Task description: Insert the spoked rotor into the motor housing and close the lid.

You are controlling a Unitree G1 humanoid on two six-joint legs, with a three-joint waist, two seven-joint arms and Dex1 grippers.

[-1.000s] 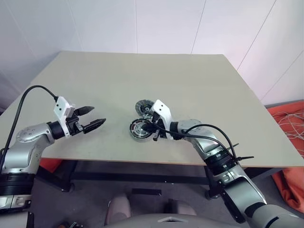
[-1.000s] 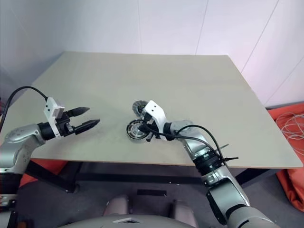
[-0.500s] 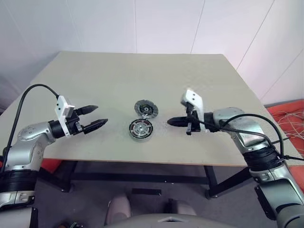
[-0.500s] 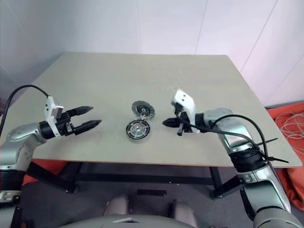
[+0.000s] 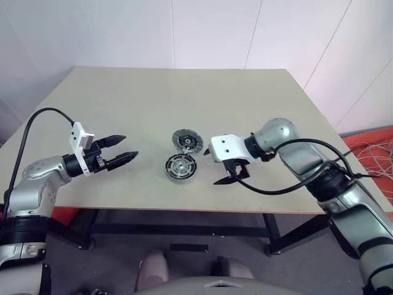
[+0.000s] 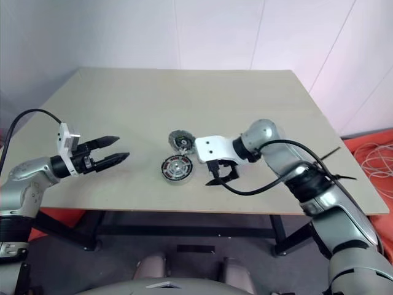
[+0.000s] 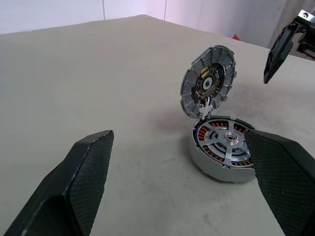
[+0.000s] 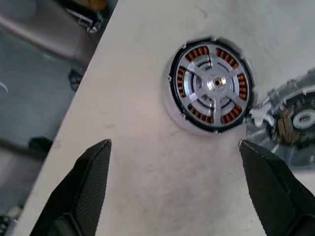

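Note:
The motor housing (image 5: pixel 182 168) sits near the table's front edge, copper windings showing around its inside. The silver spoked rotor (image 8: pixel 216 82) lies flat inside it. The lid (image 7: pixel 206 81), a dark grey lined disc, stands tilted up at the housing's far side, joined to it at its lower edge. My right gripper (image 5: pixel 228 178) hangs open just right of the housing, pointing down, holding nothing. My left gripper (image 5: pixel 130 146) is open and level to the left of the housing, well apart from it, its fingers (image 7: pixel 74 191) framing housing and lid.
The beige table (image 5: pixel 123 98) has a front edge close below the housing. Orange cloth and cables (image 5: pixel 374 153) lie on the floor to the right.
My right gripper, shut at the housing a second ago, pulled away to the right, rose, rolled to point down and opened. The left gripper stayed put.

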